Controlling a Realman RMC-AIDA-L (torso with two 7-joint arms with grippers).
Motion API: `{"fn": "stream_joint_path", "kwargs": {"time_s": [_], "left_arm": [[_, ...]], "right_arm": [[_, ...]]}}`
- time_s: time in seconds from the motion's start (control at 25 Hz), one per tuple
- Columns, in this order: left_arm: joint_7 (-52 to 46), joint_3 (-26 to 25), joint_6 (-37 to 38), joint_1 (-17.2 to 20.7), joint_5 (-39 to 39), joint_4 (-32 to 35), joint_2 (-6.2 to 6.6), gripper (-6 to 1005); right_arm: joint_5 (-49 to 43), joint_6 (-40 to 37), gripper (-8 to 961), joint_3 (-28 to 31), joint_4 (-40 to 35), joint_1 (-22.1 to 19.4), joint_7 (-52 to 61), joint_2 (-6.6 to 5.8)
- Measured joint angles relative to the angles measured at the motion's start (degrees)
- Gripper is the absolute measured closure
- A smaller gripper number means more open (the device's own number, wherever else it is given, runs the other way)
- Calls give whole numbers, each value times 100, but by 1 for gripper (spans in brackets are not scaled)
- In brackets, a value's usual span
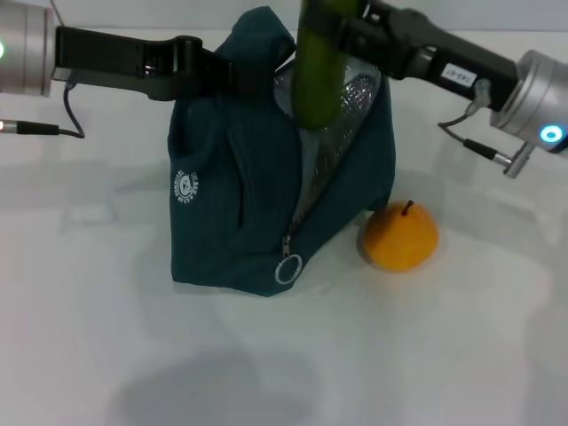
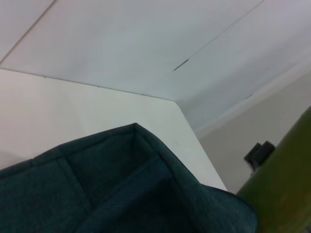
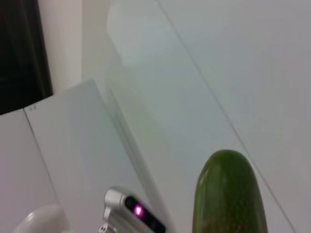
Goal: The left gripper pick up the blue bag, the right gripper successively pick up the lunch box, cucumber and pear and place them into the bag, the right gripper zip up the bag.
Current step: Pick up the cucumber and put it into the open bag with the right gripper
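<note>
The blue bag point(image 1: 240, 204) stands upright on the white table, its mouth open and the silver foil lining showing. My left gripper point(image 1: 226, 71) is shut on the bag's top edge and holds it up; the bag's fabric fills the lower part of the left wrist view point(image 2: 121, 189). My right gripper point(image 1: 342, 31) is shut on the cucumber point(image 1: 318, 62), which hangs upright over the bag's opening, its lower end just inside the mouth. The cucumber also shows in the right wrist view point(image 3: 228, 194) and the left wrist view point(image 2: 286, 189). The pear point(image 1: 401, 235) lies on the table right of the bag. The lunch box is out of view.
The ring zipper pull point(image 1: 287, 268) hangs low on the bag's front. A round white logo point(image 1: 185, 186) is on the bag's left side. Black cables point(image 1: 71, 115) trail near the left arm.
</note>
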Motion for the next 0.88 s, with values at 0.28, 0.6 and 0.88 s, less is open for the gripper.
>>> {"fn": "stream_joint_path", "kwargs": {"time_s": [0.28, 0.6, 0.88], "left_arm": [[0, 6, 5, -2, 8, 8, -4, 955], [-2, 10, 7, -16, 8, 8, -4, 956], [-2, 11, 7, -22, 13, 2, 0, 956]], "right_arm": [[-163, 133, 260, -1, 305, 91, -259, 0], [-169, 113, 253, -8, 373, 24, -550, 0], [-277, 68, 247, -15, 384, 23, -562, 0]]}}
